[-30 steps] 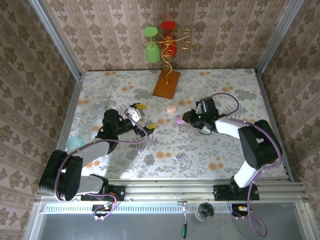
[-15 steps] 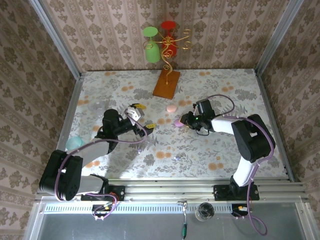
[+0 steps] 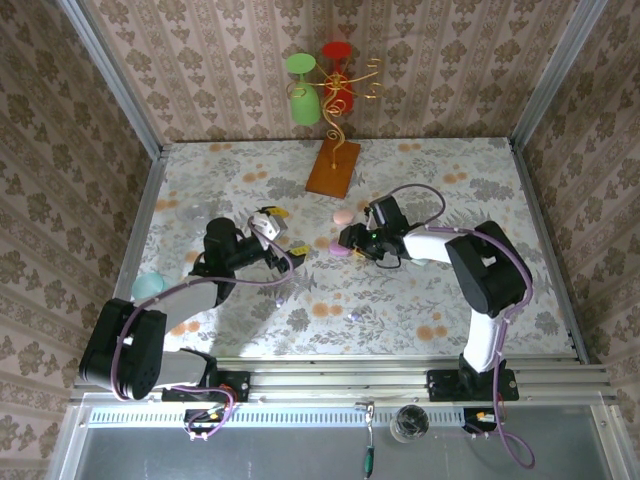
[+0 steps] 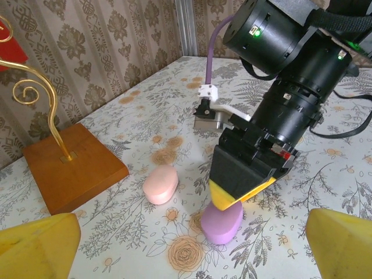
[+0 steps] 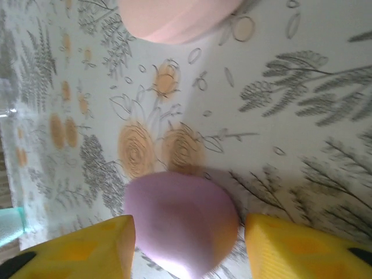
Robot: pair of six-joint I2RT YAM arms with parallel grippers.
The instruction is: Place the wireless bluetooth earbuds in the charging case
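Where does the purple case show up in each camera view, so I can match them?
Top external: purple case near centre, just below the pink case.
Left wrist: purple case at lower centre, right of the pink case.
Right wrist: purple case at bottom centre, pink case at the top edge.
Shared landmark: the pink case.

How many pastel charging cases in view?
3: pink case beside the wooden stand; purple case between the right gripper's fingertips; mint case partly hidden under the right arm. More may be hidden.
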